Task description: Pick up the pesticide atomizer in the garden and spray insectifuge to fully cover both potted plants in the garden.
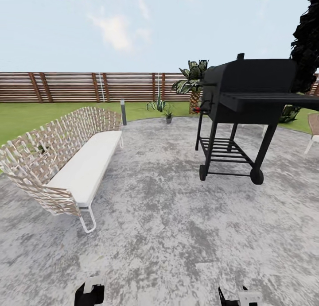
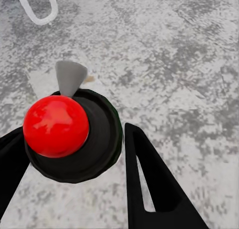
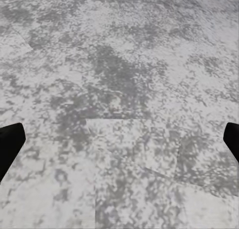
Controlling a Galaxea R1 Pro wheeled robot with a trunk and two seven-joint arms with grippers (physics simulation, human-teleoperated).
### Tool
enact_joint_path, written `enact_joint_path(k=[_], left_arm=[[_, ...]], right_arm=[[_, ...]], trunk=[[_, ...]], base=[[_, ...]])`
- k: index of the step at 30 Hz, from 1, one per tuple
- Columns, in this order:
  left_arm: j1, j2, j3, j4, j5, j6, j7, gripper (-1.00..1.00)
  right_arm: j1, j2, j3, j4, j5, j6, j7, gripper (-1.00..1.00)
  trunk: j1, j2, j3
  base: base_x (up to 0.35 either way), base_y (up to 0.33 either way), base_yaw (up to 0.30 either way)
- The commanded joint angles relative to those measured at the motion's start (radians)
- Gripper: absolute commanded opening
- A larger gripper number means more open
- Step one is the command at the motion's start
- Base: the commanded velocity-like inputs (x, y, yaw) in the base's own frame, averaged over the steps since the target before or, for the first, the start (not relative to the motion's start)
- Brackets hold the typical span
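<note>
In the left wrist view my left gripper [image 2: 72, 132] holds the pesticide atomizer [image 2: 99, 139] from above: a dark round body with a red ball top and a pale grey nozzle, between two black fingers [image 2: 149, 189]. Low in the head view are my left gripper [image 1: 91, 292] and right gripper [image 1: 239, 297]. The right gripper [image 3: 119, 139] is open over bare grey paving, with nothing between its fingers. One small potted plant [image 1: 168, 115] in a grey pot stands far ahead at the paving's edge in the garden, before the lawn [image 1: 26, 115].
A woven bench [image 1: 66, 160] with a white cushion stands at the left. A black wheeled grill [image 1: 239, 111] is at the right. A striped agave [image 1: 157, 104], a palm [image 1: 193, 82], a bollard light [image 1: 123, 111] and the slat fence [image 1: 88, 87] lie beyond.
</note>
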State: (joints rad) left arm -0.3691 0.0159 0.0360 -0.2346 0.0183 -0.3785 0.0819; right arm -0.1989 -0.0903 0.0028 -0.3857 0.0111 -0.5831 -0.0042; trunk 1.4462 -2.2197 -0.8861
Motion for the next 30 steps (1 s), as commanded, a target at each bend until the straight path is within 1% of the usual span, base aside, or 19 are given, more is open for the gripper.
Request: enact_joint_path(k=[1, 25, 30], left_arm=[[-0.001, 0.0, 0.002, 0.001, 0.001, -0.003, -0.001, -1.0], [-0.001, 0.001, 0.002, 0.001, 0.0, -0.004, -0.001, -1.0], [-0.001, 0.001, 0.002, 0.001, 0.0, -0.004, -0.001, -1.0]], right_arm=[[-0.001, 0.0, 0.001, 0.001, 0.001, -0.003, 0.0, 1.0], [-0.001, 0.0, 0.002, 0.001, 0.001, -0.003, 0.0, 1.0], [-0.001, 0.0, 0.002, 0.001, 0.001, -0.003, 0.0, 1.0]], trunk=[[0.0, 0.0, -0.001], [0.0, 0.0, -0.001], [0.0, 0.0, -0.001]], base=[[0.337, 0.0, 0.0], [0.337, 0.0, 0.0], [0.338, 0.064, 0.0]])
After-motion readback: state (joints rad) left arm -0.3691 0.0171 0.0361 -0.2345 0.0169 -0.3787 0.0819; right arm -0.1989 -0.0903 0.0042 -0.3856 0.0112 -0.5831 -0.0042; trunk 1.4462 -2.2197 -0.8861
